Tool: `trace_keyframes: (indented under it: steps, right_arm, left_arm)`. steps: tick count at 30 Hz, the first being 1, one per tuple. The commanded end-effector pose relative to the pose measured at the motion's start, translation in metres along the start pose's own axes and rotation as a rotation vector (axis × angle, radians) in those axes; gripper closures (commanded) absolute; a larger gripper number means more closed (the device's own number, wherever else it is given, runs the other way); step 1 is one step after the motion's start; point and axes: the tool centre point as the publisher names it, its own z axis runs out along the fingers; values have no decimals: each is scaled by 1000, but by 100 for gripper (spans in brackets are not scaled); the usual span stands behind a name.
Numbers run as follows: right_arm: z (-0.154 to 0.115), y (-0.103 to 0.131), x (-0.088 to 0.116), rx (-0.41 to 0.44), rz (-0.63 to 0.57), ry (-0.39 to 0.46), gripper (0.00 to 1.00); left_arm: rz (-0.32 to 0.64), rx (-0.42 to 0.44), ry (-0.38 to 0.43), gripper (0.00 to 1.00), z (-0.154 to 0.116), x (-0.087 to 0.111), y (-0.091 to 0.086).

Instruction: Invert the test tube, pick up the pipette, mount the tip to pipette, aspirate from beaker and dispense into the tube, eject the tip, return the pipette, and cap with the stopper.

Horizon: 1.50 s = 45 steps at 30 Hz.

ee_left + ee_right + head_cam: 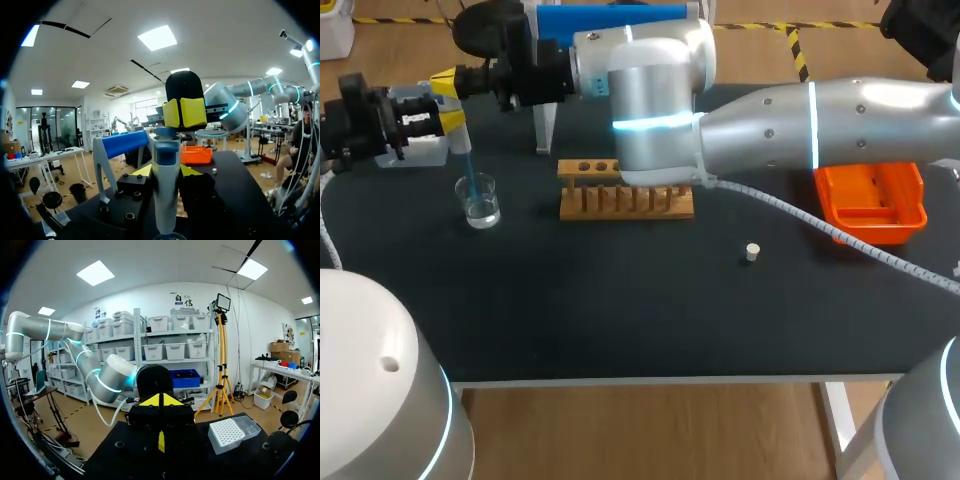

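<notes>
Yellow-tipped left gripper [448, 118] is clamping the white-and-blue pipette [458, 140] upright near the black tabletop's [620, 300] rear left corner, its blue tip dipping into the clear glass beaker [479, 200]. Right gripper [444, 80], fingers pressed together, is sitting at the pipette's top. Small white stopper [752, 252] is lying well apart, nearer the front edge.

Orange bin [880, 230], wooden rack [625, 203], blue stand [610, 20]

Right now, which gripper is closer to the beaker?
Left. The left gripper holds the pipette just above the beaker, tip down in it. The right gripper sits higher, at the pipette's top end.
</notes>
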Motion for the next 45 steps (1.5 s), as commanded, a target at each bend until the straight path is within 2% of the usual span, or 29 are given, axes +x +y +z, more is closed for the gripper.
trace_keyframes:
  steps: [1,7,12,17,19,20,27,34,39,45]
  right_arm:
    - [0,-7,1,6,1,-3,100]
    - [1,5,1,1,-20,-11,100]
    - [-3,34,5,-29,-68,-12,100]
    - [-19,61,9,-60,-115,-26,98]
    - [-30,71,13,-68,-128,-44,50]
    - [-36,75,15,-73,-134,-49,0]
    - [-89,100,25,-82,-166,-98,0]
    - [-147,111,39,-45,-210,-138,0]
    - [-187,111,47,-12,-232,-169,0]
    - [-234,96,49,44,-238,-228,0]
  left_arm:
    - [1,1,-3,100,0,0,-6]
    - [1,1,-3,100,0,0,-6]
    - [1,1,-3,100,0,0,-6]
    - [1,1,-3,100,0,0,-6]
    - [1,1,-3,100,0,0,-6]
    - [1,1,-3,100,0,0,-6]
    - [1,1,-3,100,0,0,-6]
    - [1,1,-3,100,0,0,-6]
    - [1,1,-3,100,0,0,-6]
    - [1,1,-3,100,0,0,-6]
